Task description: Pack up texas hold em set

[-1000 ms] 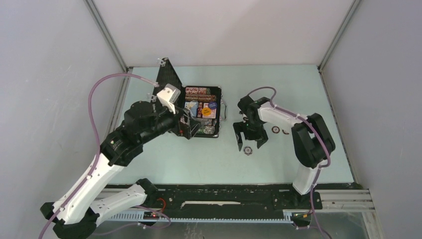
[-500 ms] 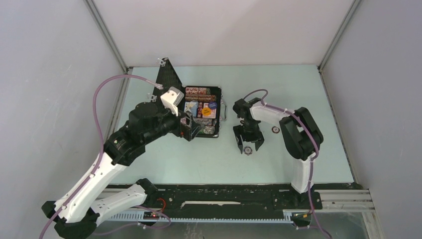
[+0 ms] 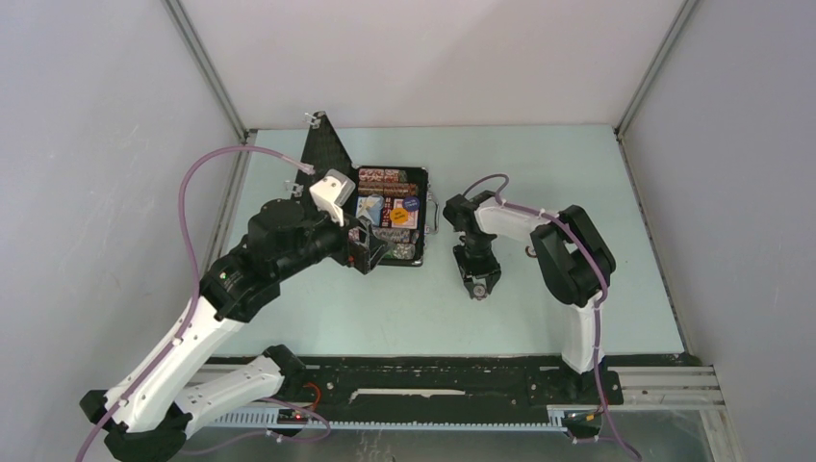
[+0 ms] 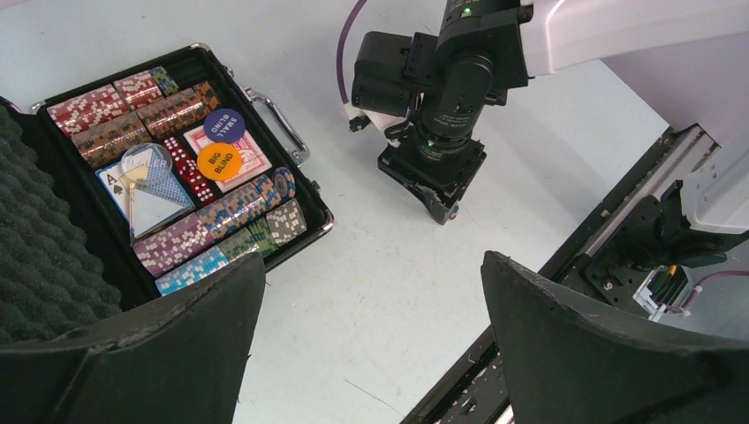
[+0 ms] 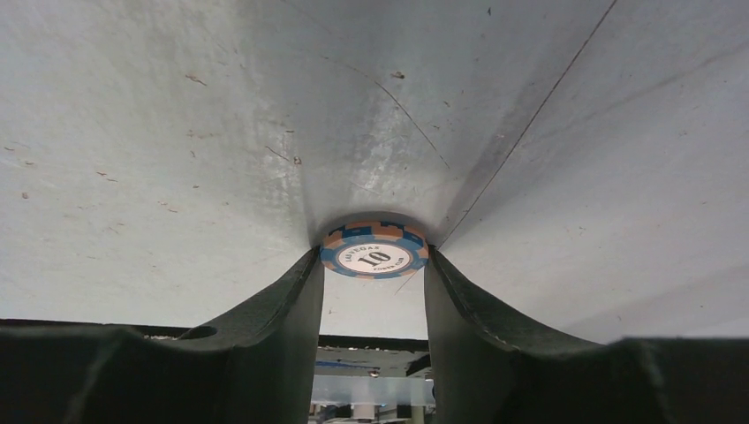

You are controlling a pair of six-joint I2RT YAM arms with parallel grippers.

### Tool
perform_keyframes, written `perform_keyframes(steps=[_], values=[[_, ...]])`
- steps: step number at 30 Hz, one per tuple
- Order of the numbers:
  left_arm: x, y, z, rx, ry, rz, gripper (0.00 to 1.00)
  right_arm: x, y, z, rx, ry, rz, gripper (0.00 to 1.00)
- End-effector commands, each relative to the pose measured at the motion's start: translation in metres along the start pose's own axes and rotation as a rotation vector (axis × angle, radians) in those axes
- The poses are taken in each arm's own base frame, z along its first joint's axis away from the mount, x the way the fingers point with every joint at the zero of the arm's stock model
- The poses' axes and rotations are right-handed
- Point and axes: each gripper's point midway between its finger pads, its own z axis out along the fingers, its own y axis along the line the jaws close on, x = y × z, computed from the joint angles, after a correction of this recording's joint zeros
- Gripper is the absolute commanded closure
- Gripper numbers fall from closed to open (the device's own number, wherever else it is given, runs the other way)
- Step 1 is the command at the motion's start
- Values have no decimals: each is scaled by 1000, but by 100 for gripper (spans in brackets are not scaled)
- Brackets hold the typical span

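The black case [image 4: 115, 75] of the texas hold em set lies open on the table [image 3: 385, 308], left of centre, its foam-lined lid [image 3: 322, 149] standing up along the left side and its silver handle [image 4: 276, 124] on the right side; inside lie rows of multicoloured chips [image 4: 115, 119], a red-backed card deck [image 4: 252, 159] bearing a blue button [image 4: 224, 125] marked SMALL BLIND and an orange button [image 4: 219, 162] marked BIG BLIND, red dice [image 4: 185, 172] and a face-up ace card [image 4: 146, 190]; one loose chip [image 5: 374, 250], blue and orange and marked 10, rests flat on the table to the right of the case, apart from it; the right gripper [image 3: 478, 284] points down at it, its fingers [image 5: 274, 318] pressed against the chip's rim on either side; the left gripper [image 3: 370, 252] hangs over the near left corner of the case, fingers [image 4: 177, 353] spread wide and holding nothing
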Motion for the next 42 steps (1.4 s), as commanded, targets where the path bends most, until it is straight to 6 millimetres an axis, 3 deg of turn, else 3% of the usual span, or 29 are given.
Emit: perform_keyframes(steps=[1, 5, 14, 19, 22, 30, 42], values=[[2, 1, 5, 3, -5, 25, 3, -7, 11, 7, 10, -21, -13, 51], [5, 3, 7, -7, 3, 24, 3, -7, 13, 8, 9, -44, -18, 53], [11, 5, 16, -18, 21, -1, 3, -9, 18, -5, -36, -103, -43, 74], [3, -5, 17, 16, -39, -120, 3, -7, 20, -20, -64, -140, -61, 83], [16, -6, 23, 35, -93, -224, 2, -4, 19, -29, -73, -170, -71, 85], [45, 8, 61, 3, -172, -443, 2, 4, 18, -46, -100, -204, -96, 94], [40, 14, 129, 183, -153, -591, 7, 16, 7, -79, -87, -276, -98, 100]])
